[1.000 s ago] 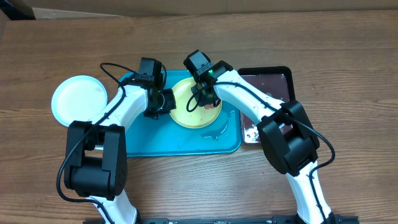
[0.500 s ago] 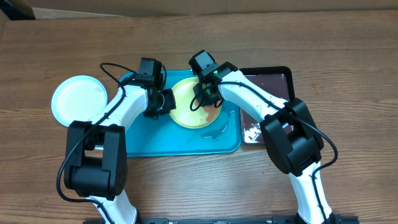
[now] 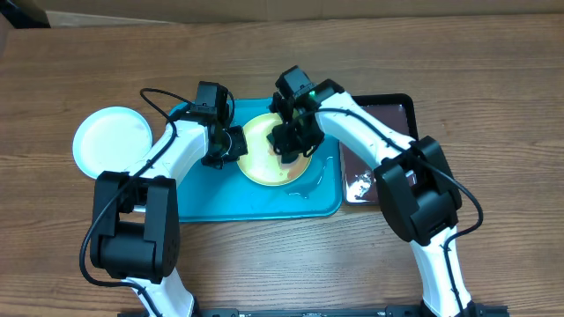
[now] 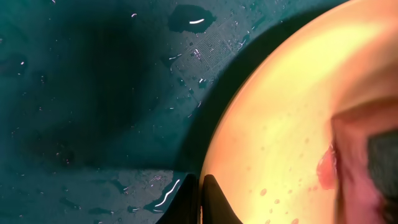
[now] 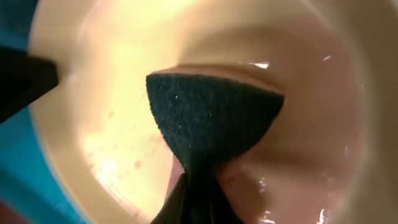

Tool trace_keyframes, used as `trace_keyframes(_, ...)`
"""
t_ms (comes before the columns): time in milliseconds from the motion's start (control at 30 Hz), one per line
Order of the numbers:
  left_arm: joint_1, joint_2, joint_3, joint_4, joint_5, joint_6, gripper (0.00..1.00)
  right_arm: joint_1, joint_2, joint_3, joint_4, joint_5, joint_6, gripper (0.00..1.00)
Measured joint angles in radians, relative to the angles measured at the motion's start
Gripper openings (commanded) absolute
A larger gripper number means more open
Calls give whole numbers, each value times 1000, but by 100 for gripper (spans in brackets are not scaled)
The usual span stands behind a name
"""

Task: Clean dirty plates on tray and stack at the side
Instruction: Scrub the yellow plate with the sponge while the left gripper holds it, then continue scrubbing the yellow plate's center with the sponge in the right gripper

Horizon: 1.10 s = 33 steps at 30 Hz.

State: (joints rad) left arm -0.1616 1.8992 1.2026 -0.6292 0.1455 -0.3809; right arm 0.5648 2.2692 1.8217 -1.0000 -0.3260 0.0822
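Observation:
A yellow-green plate (image 3: 263, 167) lies on the turquoise tray (image 3: 220, 198), wet and dotted with small reddish specks (image 4: 280, 186). My left gripper (image 3: 238, 148) is shut on the plate's left rim (image 4: 200, 193), one finger on the tray side and one on the plate. My right gripper (image 3: 289, 150) is over the plate's middle, shut on a pink sponge with a dark green scouring face (image 5: 211, 118) that is turned up. A white plate (image 3: 112, 141) rests on the table left of the tray.
A smaller black tray (image 3: 388, 110) with wet residue sits against the turquoise tray's right side. Water pools on the turquoise tray near its right end (image 3: 310, 183). Bare wood table surrounds everything.
My right gripper has swung with the sponge from the plate's far part toward its middle, its wrist turning. The left gripper has held still on the rim.

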Motion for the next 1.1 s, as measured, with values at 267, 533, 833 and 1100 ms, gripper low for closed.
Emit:
trace_keyframes(267, -1, 0, 0, 1, 3, 0, 4, -66, 0, 130, -43, -83, -23, 4)
trace_keyframes(533, -1, 0, 0, 1, 9, 0, 4, -80, 0, 61, 76, -85, -27, 4)
trace_keyframes(833, -1, 0, 0, 2, 14, 0, 4, -72, 0, -95, 216, -67, -31, 4)
trace_keyframes(1100, -1, 0, 0, 0, 15, 0, 4, -62, -10, -130, 236, -106, -30, 4)
